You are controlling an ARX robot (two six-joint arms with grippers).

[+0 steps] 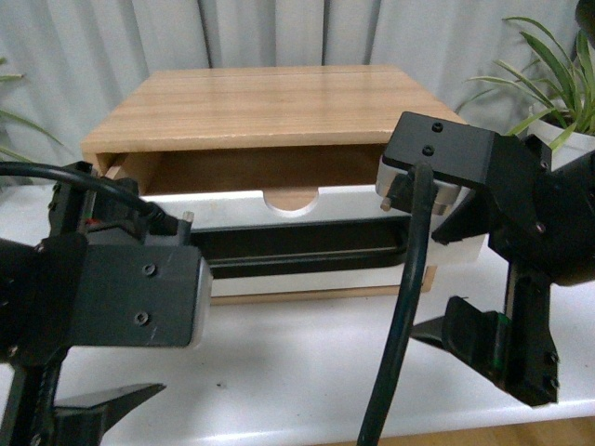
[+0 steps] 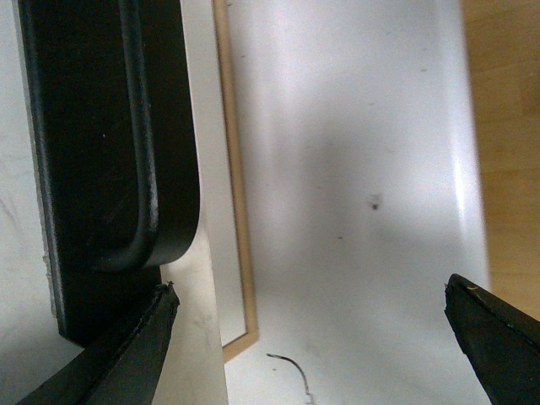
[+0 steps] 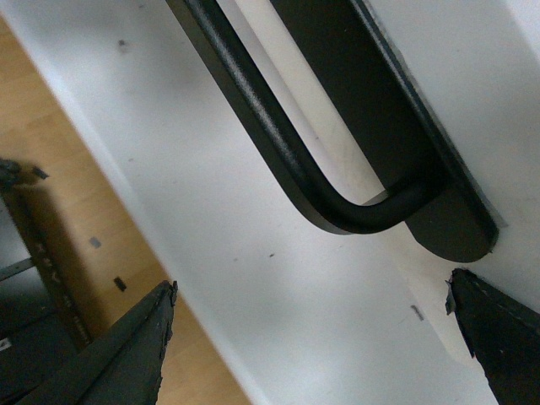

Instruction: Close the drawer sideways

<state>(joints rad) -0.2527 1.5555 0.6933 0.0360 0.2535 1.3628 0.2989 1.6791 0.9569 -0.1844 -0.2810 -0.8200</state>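
Now, from the front, you had the drawer standing part-way out of the wooden cabinet at twelve o'clock. Its white front with the half-round notch faced you, and the black bar handle ran across it. Your left arm sat at eight o'clock and your right arm at three o'clock, both low over the white table, each before one end of the drawer. A potted plant stood at two o'clock.

Next, on the left wrist camera, your left gripper was spread wide and held nothing. One fingertip lay just beside the rounded end of the handle; you could not tell whether it touched.

Then, on the right wrist camera, your right gripper was likewise wide and empty. The handle's bent end lay within the span of its fingers, apart from both.
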